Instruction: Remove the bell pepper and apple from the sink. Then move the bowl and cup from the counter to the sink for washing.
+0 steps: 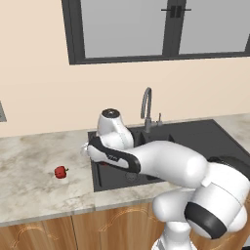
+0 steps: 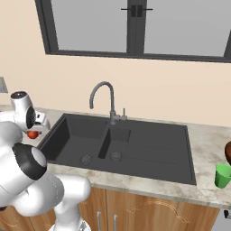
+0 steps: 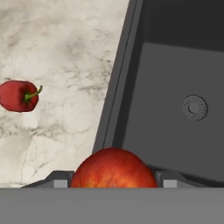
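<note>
The kitchen has a beige wall with a dark-framed window, and below it the counter (image 1: 34, 171) of marbled stone is carrying the dark double sink (image 2: 149, 149) with its curved faucet (image 2: 101, 97). The gripper (image 3: 113, 183) is holding the apple (image 3: 113, 168): in the hand view the orange-red fruit is sitting between the two finger tips, so the jaws are clenched on it, not released. The hand is hanging over the left rim of the sink, where basin and stone are meeting.

The bell pepper (image 3: 18, 95) is lying on the counter, well apart from the gripper on the side away from the basin, so this part seems done. The apple is out of the basin but is not yet resting on the stone; I judge this is the step in hand. Both basins are looking free of fruit.

The green cup (image 2: 222, 176) and the bowl (image 2: 228, 152) are standing far on the other side of the sink from the gripper, untouched, so they are waiting for the second half.
</note>
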Robot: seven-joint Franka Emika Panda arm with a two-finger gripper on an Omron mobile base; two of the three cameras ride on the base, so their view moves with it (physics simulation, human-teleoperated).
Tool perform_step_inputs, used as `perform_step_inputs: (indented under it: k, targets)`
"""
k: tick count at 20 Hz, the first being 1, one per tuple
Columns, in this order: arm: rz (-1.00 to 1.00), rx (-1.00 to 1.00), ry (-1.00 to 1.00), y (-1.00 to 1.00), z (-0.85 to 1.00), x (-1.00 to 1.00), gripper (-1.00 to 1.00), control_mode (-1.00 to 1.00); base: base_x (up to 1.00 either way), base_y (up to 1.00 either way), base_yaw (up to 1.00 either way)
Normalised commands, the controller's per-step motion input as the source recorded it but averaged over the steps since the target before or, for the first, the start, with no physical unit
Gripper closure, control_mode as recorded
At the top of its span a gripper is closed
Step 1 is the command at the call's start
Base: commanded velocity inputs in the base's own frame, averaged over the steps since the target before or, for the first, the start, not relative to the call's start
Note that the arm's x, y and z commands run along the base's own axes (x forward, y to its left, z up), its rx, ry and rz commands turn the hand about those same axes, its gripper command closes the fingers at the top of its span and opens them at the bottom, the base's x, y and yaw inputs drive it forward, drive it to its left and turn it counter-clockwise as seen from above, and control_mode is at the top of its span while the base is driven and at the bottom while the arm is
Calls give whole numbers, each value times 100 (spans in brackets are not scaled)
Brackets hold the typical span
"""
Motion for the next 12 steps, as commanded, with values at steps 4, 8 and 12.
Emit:
perform_step_inputs:
  k: [4,8,12]
  targets:
    - [4,0,0,59,0,-4,100,-100,0,0,0]
    - [3,-1,1,61,0,-1,100,-100,0,0,0]
    - [1,0,6,49,0,-9,100,-100,0,0,0]
